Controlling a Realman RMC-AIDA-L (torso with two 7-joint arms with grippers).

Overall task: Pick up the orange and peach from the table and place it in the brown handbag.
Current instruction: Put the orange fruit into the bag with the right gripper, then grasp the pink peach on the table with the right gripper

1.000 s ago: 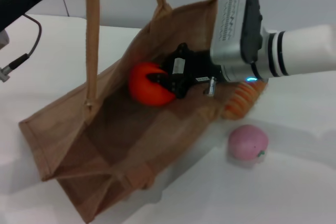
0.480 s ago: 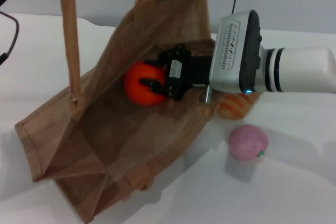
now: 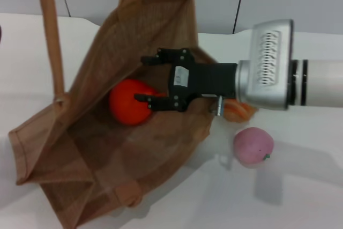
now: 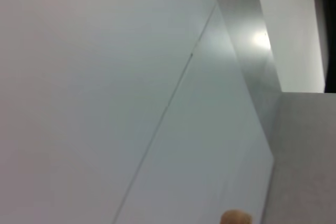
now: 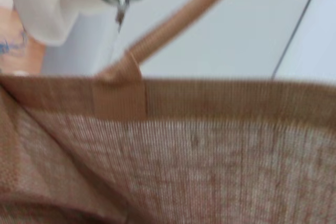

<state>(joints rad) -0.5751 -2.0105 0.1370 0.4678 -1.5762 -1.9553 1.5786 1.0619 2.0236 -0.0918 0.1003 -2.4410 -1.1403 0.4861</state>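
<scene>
Orange [image 3: 127, 108]: large round fruit, bright red-orange, smooth skin. Lies inside the brown handbag, against the sloping inner wall, partly behind the lower black finger of the right gripper.

Peach [image 3: 253, 146]: matte pink ball-shaped fruit with a tiny green leaf mark on its near side, smaller than the orange. Sits on the white table [image 3: 300, 197], outside the bag and near its mouth, below the right arm's silver wrist.

Brown handbag [image 3: 102, 159]: large tan-brown woven burlap tote, tipped over with its mouth open toward the right arm. Two long, thin, lighter tan loop handles rise out of the head view's top edge. In the right wrist view the coarse weave [image 5: 210, 156] fills most of the frame, with one handle stitched to the rim.

Striped roll [image 3: 239, 111]: orange-and-cream ridged piece, only partly seen, on the table just behind the bag's edge and under the right wrist.

Right gripper [image 3: 146, 79]: black two-finger claw on a silver-and-white arm reaching in level from the right, inside the bag's mouth. Fingers spread apart, clamped on nothing; the lower fingertip lies across the orange, the upper one stands clear above it.

Left gripper: out of sight in every view.
</scene>
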